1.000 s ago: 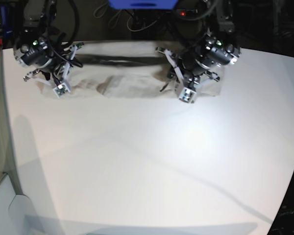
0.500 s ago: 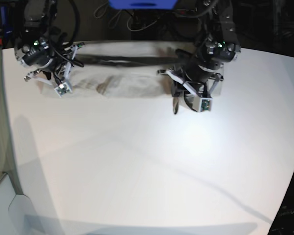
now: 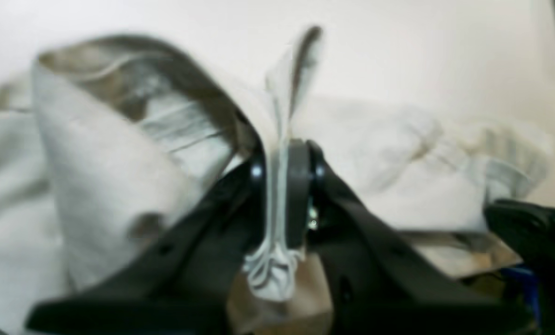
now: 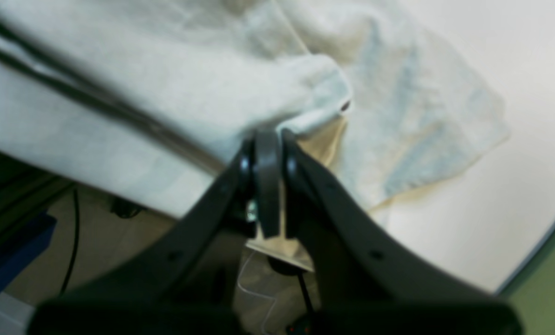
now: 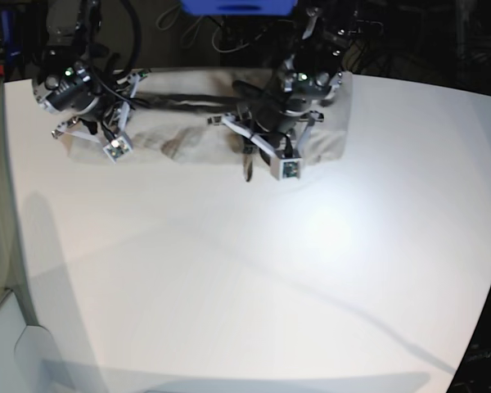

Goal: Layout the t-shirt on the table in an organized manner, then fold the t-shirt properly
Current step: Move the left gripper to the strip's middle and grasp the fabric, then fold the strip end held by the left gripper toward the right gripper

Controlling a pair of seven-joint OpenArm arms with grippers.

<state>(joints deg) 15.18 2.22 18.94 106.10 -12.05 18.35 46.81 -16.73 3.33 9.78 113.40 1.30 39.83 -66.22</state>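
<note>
The beige-grey t-shirt [image 5: 204,141] lies bunched in a long band along the far edge of the white table [image 5: 229,270]. My left gripper [image 5: 247,164] hangs over the band's middle. In the left wrist view that gripper [image 3: 282,186] is shut on an upright fold of the t-shirt [image 3: 96,153], and cloth sticks out above and below the pads. My right arm [image 5: 74,86] stands over the shirt's left end. In the right wrist view the right gripper [image 4: 267,158] is shut on a hem of the t-shirt [image 4: 189,70] at the table's edge.
A blue object [image 5: 237,6] and cables sit behind the table's far edge. A dark gap between folds of the shirt runs between the two arms. The table's curved edge [image 5: 487,303] falls away at the right. Floor and a blue block [image 4: 7,246] show below the table.
My left arm has moved left along the far edge towards the shirt's middle, dragging its fold of cloth along. The right arm has shifted slightly right. Both grippers stay shut.
</note>
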